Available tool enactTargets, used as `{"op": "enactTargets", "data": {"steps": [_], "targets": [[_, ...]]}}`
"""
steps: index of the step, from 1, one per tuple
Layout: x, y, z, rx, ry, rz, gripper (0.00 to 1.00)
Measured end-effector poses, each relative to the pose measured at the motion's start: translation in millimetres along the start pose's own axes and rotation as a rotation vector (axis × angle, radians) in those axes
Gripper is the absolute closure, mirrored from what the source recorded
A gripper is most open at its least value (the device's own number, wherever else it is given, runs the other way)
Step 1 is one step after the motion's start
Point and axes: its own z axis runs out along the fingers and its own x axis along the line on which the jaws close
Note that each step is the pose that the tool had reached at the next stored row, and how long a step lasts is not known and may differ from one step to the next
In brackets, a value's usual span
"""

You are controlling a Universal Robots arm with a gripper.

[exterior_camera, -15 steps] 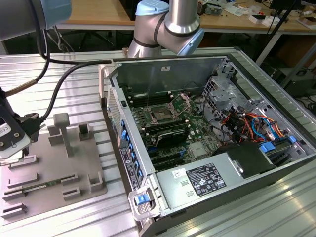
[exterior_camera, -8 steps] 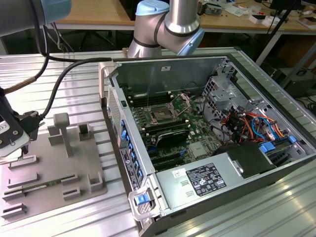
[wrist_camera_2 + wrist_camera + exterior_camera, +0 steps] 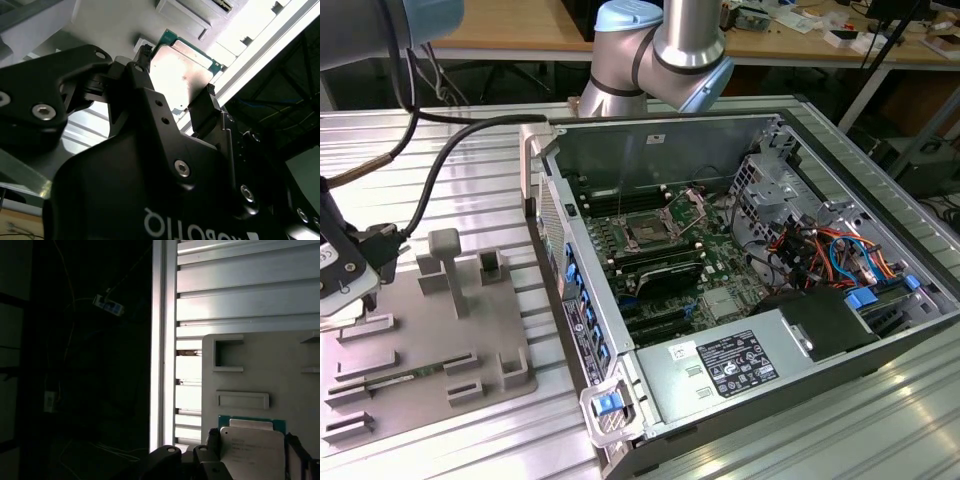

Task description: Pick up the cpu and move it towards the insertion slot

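Gripper (image 3: 177, 75) prob. clamps cpu (image 3: 184, 67) over fixture plate (image 3: 260, 365).

One cpu (image 3: 182, 75) is sitting between the two fingers (image 3: 202, 110) of one gripper (image 3: 177, 75). In the exterior view, one robot arm (image 3: 675, 45) is showing, and one open computer case (image 3: 650, 145) is housing one insertion slot (image 3: 648, 228), one power supply (image 3: 720, 365) and one square heatsink (image 3: 725, 305). One grey fixture plate (image 3: 430, 330) is lying beside it.

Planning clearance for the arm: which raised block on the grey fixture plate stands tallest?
The T-shaped upright post: it alone rises high, while the rest sit low.
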Motion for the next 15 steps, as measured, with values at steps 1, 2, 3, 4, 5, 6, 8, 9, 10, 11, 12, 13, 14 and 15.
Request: {"op": "enactTargets", "data": {"steps": [1, 2, 3, 4, 5, 6, 8, 9, 10, 11, 12, 13, 14, 15], "targets": [[0.0, 0.0, -0.9, 0.0, 0.0001, 0.0, 0.45], [0.0, 0.1, -1.9, -0.0001, 0.0, 0.0, 0.45], [0.0, 0.1, -2.9, 0.0, 0.0, 0.0, 0.45], [0.0, 0.2, -4.4, -0.0001, 0.0, 0.0, 0.45], [0.0, 0.2, -5.3, -0.0001, 0.0, 0.0, 0.45], [0.0, 0.2, -6.0, 0.0, -0.0001, 0.0, 0.45], [0.0, 0.3, -6.9, -0.0002, -0.0001, 0.0, 0.45], [0.0, 0.3, -7.1, -0.0002, -0.0002, 0.0, 0.45], [0.1, 0.3, -7.4, -0.0001, 0.0001, 0.0, 0.45], [0.1, 0.3, -7.5, -0.0001, 0.0002, 0.0, 0.45], [0.1, 0.3, -7.6, -0.0001, 0.0001, 0.0, 0.45], [0.1, 0.3, -7.6, -0.0001, 0.0004, 0.0, 0.45], [0.1, 0.3, -7.6, -0.0001, 0.0004, 0.0, 0.45], [0.1, 0.3, -7.6, -0.0001, 0.0004, 0.0, 0.45]]}}
